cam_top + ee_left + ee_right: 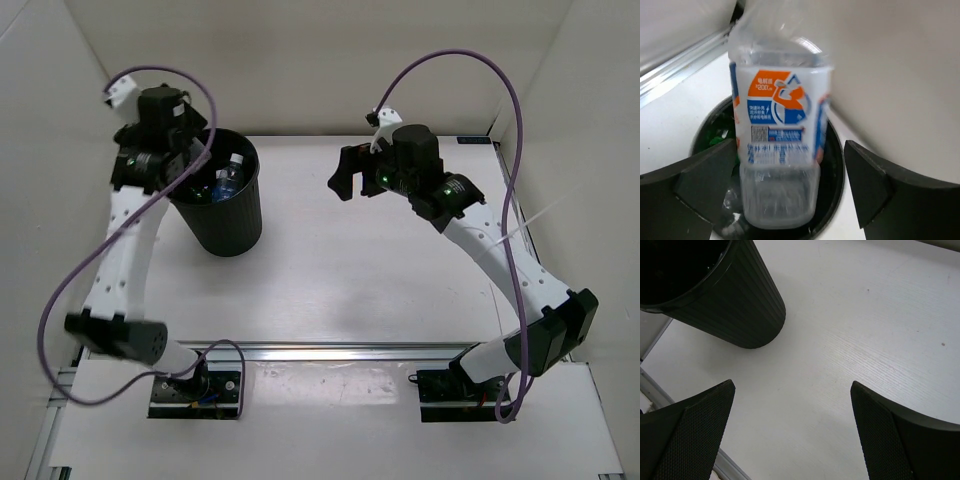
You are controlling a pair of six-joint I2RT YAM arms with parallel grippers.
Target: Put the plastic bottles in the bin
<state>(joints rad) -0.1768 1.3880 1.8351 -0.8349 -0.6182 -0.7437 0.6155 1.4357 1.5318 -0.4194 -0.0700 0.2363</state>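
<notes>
The black bin (pixel 222 215) stands at the table's left. A clear bottle with a blue label (pixel 228 180) lies inside it, and something green (pixel 715 140) shows near the bin's inner wall. My left gripper (pixel 188 152) hangs over the bin's mouth (pixel 838 165). In the left wrist view the clear bottle with the white-orange label (pixel 780 125) is blurred between my open left gripper (pixel 790 150), with a gap on its right side. My right gripper (pixel 346 172) hovers open and empty over bare table, to the right of the bin (pixel 740 305).
White walls close in the table on the left, back and right. An aluminium rail (pixel 330 352) runs along the near edge by the arm bases. The right arm's purple cable (pixel 510 110) loops high over the right half.
</notes>
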